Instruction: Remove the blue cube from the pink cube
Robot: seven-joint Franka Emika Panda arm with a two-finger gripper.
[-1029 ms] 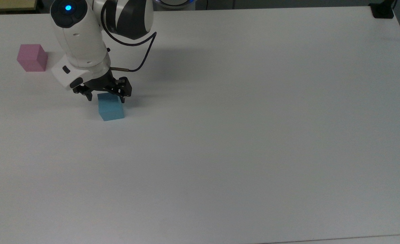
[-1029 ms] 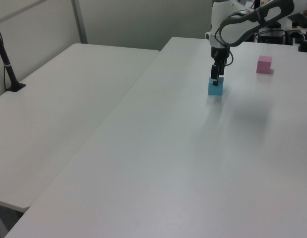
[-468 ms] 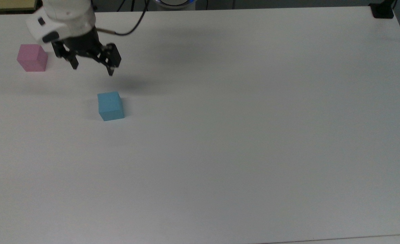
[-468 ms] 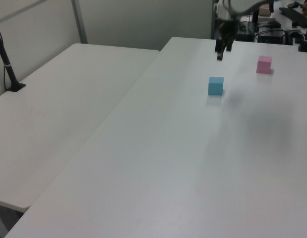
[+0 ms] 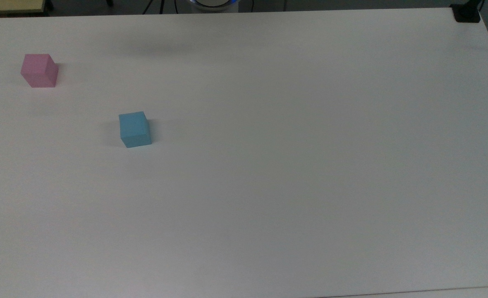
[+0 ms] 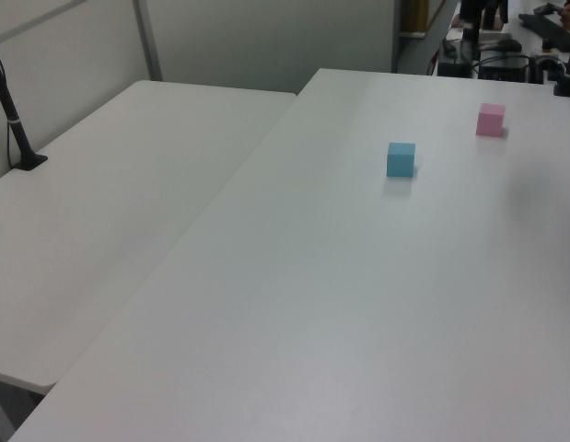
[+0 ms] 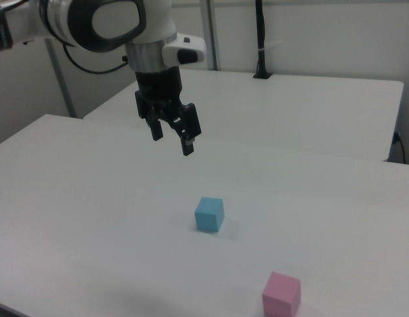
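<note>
**Blue cube sits alone on table, off pink cube**

Top view: the blue cube point(image 5: 135, 129), matte sky-blue w/ plain faces, rests flat on the white table point(image 5: 293, 165), well apart from the pink cube point(image 5: 39, 70) toward the top view's upper left.

Left view: blue cube point(image 6: 401, 159) nearer, pink cube point(image 6: 490, 120) farther back-right.

Right view: the gripper point(image 7: 171, 137) hangs above the table, fingers spread, holding nothing; blue cube point(image 7: 209, 214) below it, pink cube point(image 7: 281, 295) near bottom edge.
</note>
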